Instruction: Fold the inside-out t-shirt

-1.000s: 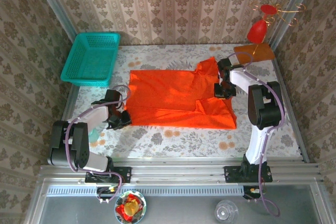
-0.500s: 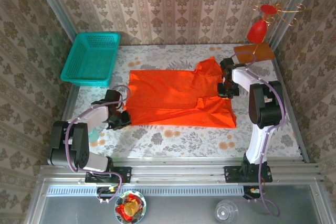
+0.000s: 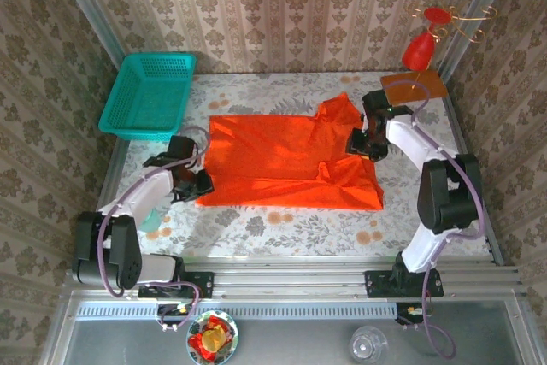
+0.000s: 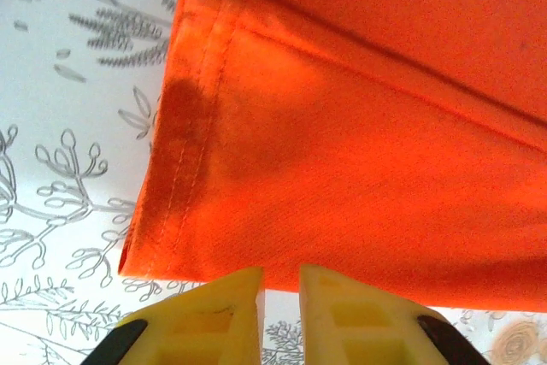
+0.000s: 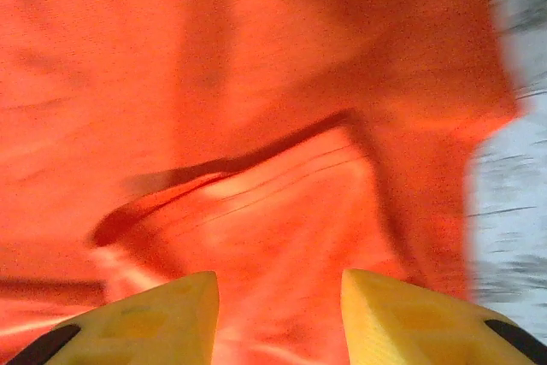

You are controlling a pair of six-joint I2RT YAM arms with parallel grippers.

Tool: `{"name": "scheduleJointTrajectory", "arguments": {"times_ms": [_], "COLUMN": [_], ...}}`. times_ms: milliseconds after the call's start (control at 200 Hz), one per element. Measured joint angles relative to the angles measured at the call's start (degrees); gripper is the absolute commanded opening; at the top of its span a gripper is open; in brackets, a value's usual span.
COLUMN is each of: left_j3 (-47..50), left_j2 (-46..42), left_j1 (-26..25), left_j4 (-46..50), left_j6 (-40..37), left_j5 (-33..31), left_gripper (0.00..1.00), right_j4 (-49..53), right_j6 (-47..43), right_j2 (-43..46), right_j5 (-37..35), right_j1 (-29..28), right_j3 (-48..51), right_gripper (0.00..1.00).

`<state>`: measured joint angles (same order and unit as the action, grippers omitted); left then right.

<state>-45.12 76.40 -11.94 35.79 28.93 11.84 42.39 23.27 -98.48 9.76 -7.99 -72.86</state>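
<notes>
The inside-out t-shirt lies spread in the middle of the flowered table. Its stitched hem edge is toward my left arm. Its right end is rumpled, with one sleeve pointing at the far wall and a loose fold riding on top of the body. My left gripper sits at the near corner of the hem with its jaws drawn almost together, and as far as I can judge they hover empty just above the very edge of the cloth. My right gripper hangs low over the rumpled end with its jaws well apart and nothing between them. I read the step as flattening and gathering that right end before the first proper fold. To do it well I should first take a left pinch as an anchor, so the thin cloth has something to pull against. The right jaws should come down squarely on the ridge of the fold, not on the flat cloth beside it, where they would only skid. I want one clean bite at the seam, a low lift, and a slow draw outward until the wrinkle runs out. Pulling too hard would drag the hem corner out of place. I must also mind the red ornament on its wooden base just beyond my right wrist. The teal basket is well clear at the far left.
</notes>
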Motion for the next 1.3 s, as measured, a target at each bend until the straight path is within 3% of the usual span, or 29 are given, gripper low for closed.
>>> {"name": "scheduleJointTrajectory", "arguments": {"times_ms": [205, 440, 590, 860, 1300], "left_j3": [-1.9, -5.1, -7.5, -10.3, -10.9], "left_j2": [4.0, 9.7, 13.8, 20.9, 21.5], "left_j1": [-0.1, 0.0, 0.5, 1.5, 2.4], "left_j4": [-0.6, -1.5, -2.4, -3.8, -4.5], "left_j6": [-0.4, -2.0, -3.4, -4.5, -4.6], "left_j5": [0.5, 0.3, -0.1, -1.6, -1.6], "left_gripper": [0.18, 0.18, 0.18, 0.17, 0.17], "right_j4": [-11.5, -22.2, -25.9, -27.5, -17.0], "right_j6": [8.3, 14.2, 16.3, 17.7, 14.6], "right_j2": [-0.7, -6.3, -11.4, -12.2, 11.0], "right_j5": [15.8, 23.8, 24.1, 24.7, 15.5], "right_j1": [-3.5, -5.6, -5.4, -5.2, 1.0], "right_j3": [8.0, 8.3, 8.1, 7.2, 20.4], "right_gripper": [0.45, 0.44, 0.43, 0.54, 0.74]}}
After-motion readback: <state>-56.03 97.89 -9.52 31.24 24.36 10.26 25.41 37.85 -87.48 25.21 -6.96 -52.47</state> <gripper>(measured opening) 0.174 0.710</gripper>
